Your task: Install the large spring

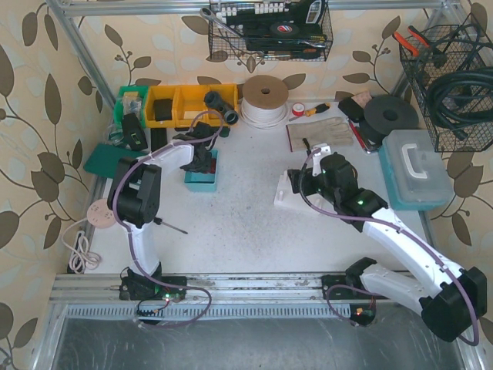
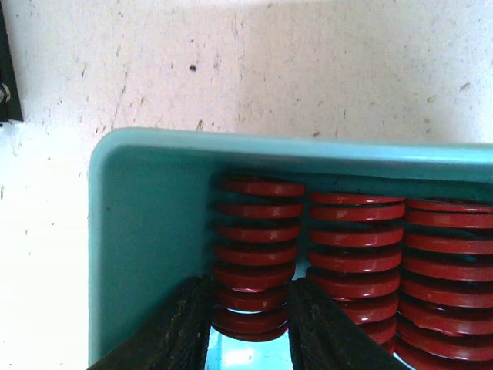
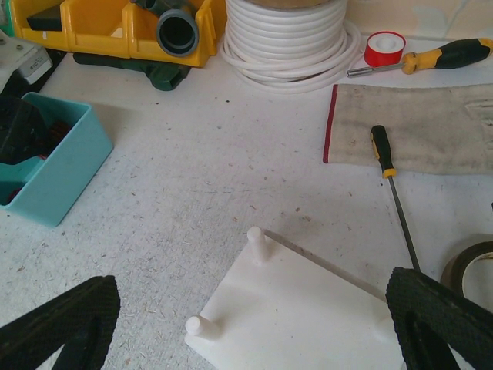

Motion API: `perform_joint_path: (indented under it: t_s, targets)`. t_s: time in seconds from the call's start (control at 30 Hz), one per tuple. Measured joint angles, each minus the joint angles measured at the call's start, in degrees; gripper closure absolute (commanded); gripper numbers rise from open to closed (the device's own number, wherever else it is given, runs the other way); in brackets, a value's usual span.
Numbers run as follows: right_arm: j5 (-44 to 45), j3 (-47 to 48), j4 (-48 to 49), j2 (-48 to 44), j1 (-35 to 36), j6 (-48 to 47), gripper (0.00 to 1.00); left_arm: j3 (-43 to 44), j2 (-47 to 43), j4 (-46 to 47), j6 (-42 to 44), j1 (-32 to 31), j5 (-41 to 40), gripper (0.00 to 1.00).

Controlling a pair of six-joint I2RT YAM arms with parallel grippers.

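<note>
Several large red springs lie on their sides in the teal bin (image 2: 146,231), which also shows in the top view (image 1: 202,180). My left gripper (image 2: 248,331) reaches down into the bin, and its black fingers (image 2: 181,327) press both sides of the leftmost red spring (image 2: 254,254). In the top view the left gripper (image 1: 202,160) partly hides the springs. My right gripper (image 3: 254,308) is wide open and empty, hovering over the white base plate (image 3: 308,331). Two upright white pegs (image 3: 258,245) stand on the plate's near-left edge. The plate lies at the table's centre-right (image 1: 286,193).
Yellow bins (image 1: 181,104), a coil of white cable (image 1: 264,102), red tape (image 3: 384,48) and a yellow-black screwdriver (image 3: 447,54) line the back. A cloth (image 3: 416,127) and a thin screwdriver (image 3: 389,166) lie behind the plate. A teal toolbox (image 1: 416,166) stands right.
</note>
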Motion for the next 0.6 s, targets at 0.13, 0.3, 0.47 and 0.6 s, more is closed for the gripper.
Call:
perform_joint_path:
  t_s: [0.13, 0.3, 0.47, 0.6]
  targets:
    - [0.2, -0.3, 0.0, -0.2, 0.0, -0.2, 0.07, 1.1, 1.1, 0.4, 0.0, 0.0, -0.4, 0.72]
    - [0.5, -0.3, 0.0, -0.5, 0.0, -0.2, 0.07, 1.2, 1.1, 0.8, 0.4, 0.0, -0.6, 0.79]
    - [0.9, -0.3, 0.0, -0.9, 0.0, -0.4, 0.07, 2.2, 0.6, -0.6, 0.9, 0.0, -0.3, 0.87]
    - [0.9, -0.3, 0.0, -0.9, 0.0, -0.4, 0.07, 4.5, 0.6, -3.5, 1.4, 0.0, 0.3, 0.87]
